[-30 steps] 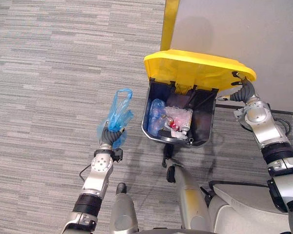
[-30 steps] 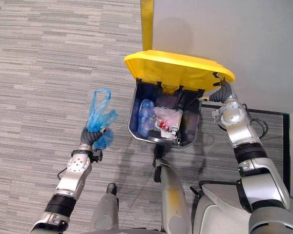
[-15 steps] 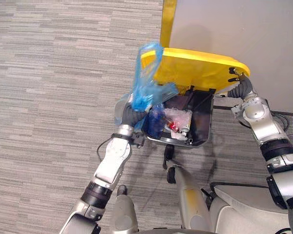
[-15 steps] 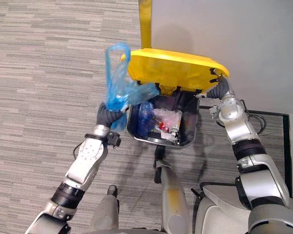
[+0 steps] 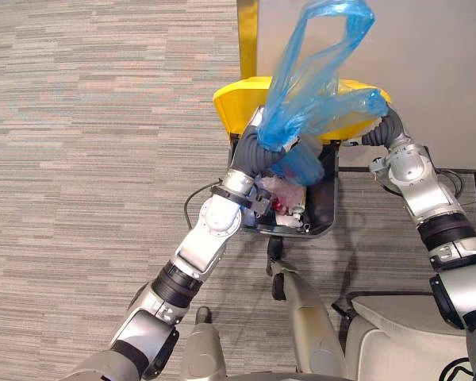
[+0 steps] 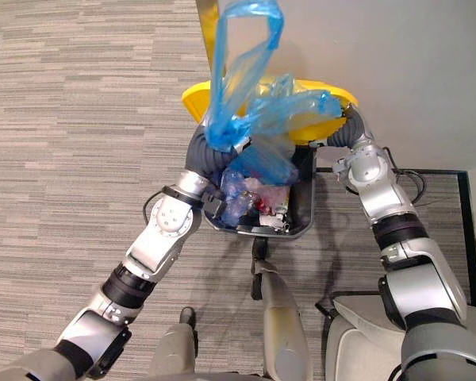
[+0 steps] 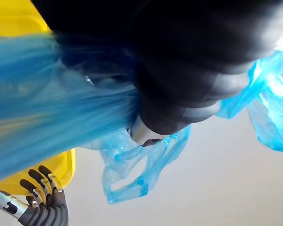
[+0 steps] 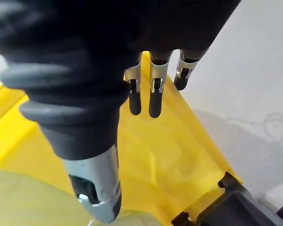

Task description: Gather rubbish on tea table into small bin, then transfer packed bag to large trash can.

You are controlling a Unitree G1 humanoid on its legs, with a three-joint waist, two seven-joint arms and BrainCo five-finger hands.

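Our right hand (image 8: 153, 92) rests straight-fingered against the yellow plastic lid (image 5: 232, 104), propping it up so our left hand (image 5: 254, 151), apparently clenched on the blue plastic bag (image 5: 317, 71), can release it into the dark plastic bin (image 5: 328, 190) beneath.

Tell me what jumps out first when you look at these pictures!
A big blue plastic bag billows in the middle, gripped by the robot's left hand above the open dark bin. Behind it shines the bin's bright yellow lid, propped up by the right hand at its edge. Crumpled rubbish already lies inside the bin.
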